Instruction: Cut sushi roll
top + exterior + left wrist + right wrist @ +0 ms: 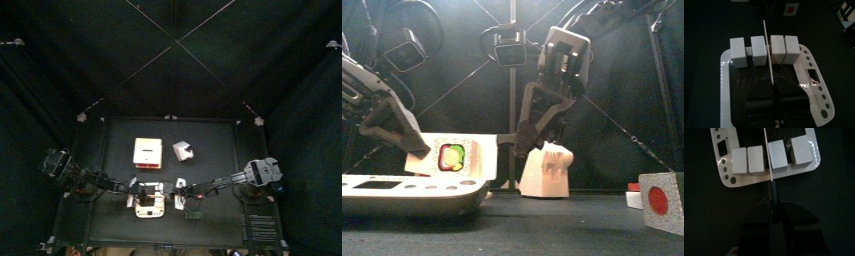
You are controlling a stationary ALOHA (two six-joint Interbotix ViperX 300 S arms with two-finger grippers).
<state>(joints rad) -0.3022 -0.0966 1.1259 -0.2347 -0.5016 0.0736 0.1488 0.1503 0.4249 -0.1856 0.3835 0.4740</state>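
A white hot plate [725,80] with a row of buttons lies at the table's front, also seen in the top view [147,203]. On it stands the sushi roll [756,50], a row of several white blocks, also in the right wrist view [754,160]. My right gripper [774,210] is shut on a knife [767,153]. The thin blade [767,50] sits edge-down in the middle gap of the row. My left gripper [130,190] holds the knife's other end.
A white box with a red lower edge and a white lump [549,170] stand behind the hot plate. A grey cube with a red dot [660,200] sits at the front right. Black curtains close in the table.
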